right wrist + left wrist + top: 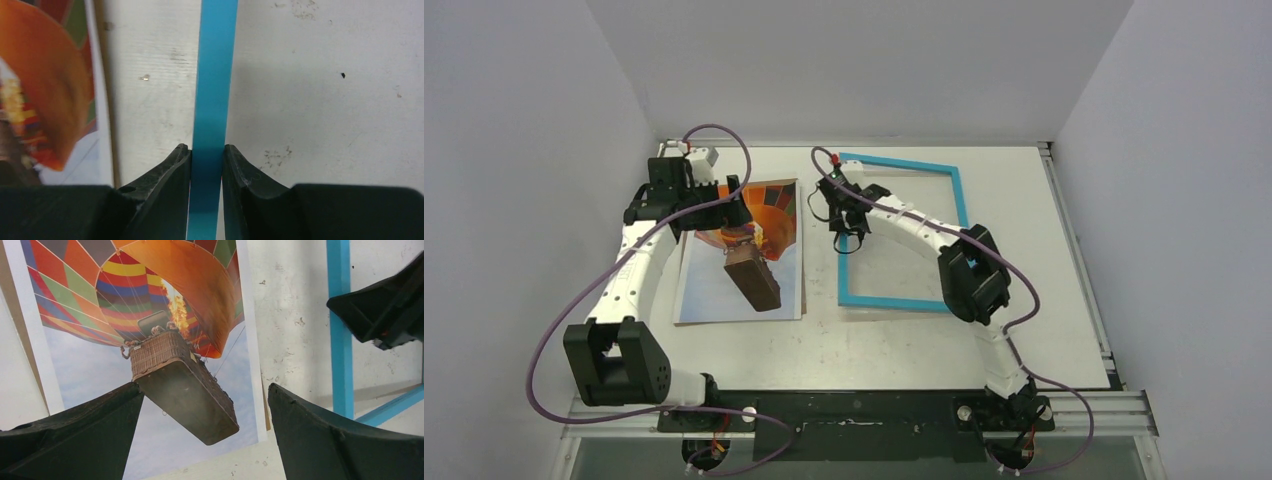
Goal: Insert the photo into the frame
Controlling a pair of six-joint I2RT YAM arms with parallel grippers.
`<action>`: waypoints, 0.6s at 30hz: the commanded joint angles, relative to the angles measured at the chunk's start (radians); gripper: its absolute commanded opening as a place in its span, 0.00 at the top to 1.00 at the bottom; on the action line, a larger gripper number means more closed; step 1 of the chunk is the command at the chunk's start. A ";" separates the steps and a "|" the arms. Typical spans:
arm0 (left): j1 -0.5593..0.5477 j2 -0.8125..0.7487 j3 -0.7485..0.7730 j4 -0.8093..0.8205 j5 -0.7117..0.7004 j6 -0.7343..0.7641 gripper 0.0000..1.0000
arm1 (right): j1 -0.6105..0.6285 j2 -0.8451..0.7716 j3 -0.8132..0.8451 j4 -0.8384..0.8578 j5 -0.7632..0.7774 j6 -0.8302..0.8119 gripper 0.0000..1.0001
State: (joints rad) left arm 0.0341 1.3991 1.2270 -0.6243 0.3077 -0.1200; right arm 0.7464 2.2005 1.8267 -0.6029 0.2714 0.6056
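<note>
While the frame (899, 163) is lying blue face up on the right half of the counter (904, 345), with bare white surface showing through its opening, I am taking hold of it. I judge this to be the step in hand, with the photo (714, 290) not yet inside. The photo is lying flat with its hot-air balloon facing up, just to the left of the frame and apart from it. My right fingers (165, 190) are pinching the frame's left rail, one pad pressing each side of the thin blue strip. Whether the rail is lifting off the counter, I cannot tell. My left fingers (75, 435) are hanging spread wide above the photo, gripping nothing, with the printed basket showing between them.

The next move, as I am reading it, is calling for a level lift of that slim rail so the frame is not twisting. It is also calling for the left fingers to work under an edge of a thin print that is offering little to grip.

Pale grey walls (874, 60) are boxing the scene in at the left, back and right. The white counter is showing scuffs and a few dark specks (343, 75) near the frame.
</note>
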 commanded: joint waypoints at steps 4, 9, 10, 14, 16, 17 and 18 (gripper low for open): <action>-0.017 -0.018 -0.003 0.058 0.038 -0.012 0.04 | -0.032 -0.285 -0.015 0.083 -0.195 0.083 0.95; -0.043 -0.007 -0.003 0.071 0.048 -0.038 0.04 | -0.085 -0.387 -0.048 0.156 -0.347 0.173 0.95; -0.063 -0.003 -0.002 0.072 0.048 -0.044 0.04 | -0.098 -0.405 -0.058 0.172 -0.377 0.191 0.95; -0.111 0.015 0.004 0.072 0.037 -0.066 0.04 | -0.180 -0.462 -0.145 0.269 -0.541 0.290 0.95; -0.133 0.024 0.010 0.072 0.024 -0.071 0.04 | -0.218 -0.485 -0.194 0.322 -0.618 0.344 0.95; -0.142 0.030 0.016 0.072 0.020 -0.074 0.04 | -0.240 -0.495 -0.217 0.363 -0.652 0.370 0.95; -0.151 0.035 0.022 0.070 0.016 -0.077 0.04 | -0.253 -0.500 -0.231 0.382 -0.685 0.399 0.95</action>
State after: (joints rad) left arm -0.0868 1.4147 1.2217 -0.5930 0.3275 -0.1726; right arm 0.5503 1.7695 1.6489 -0.3923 -0.2344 0.8753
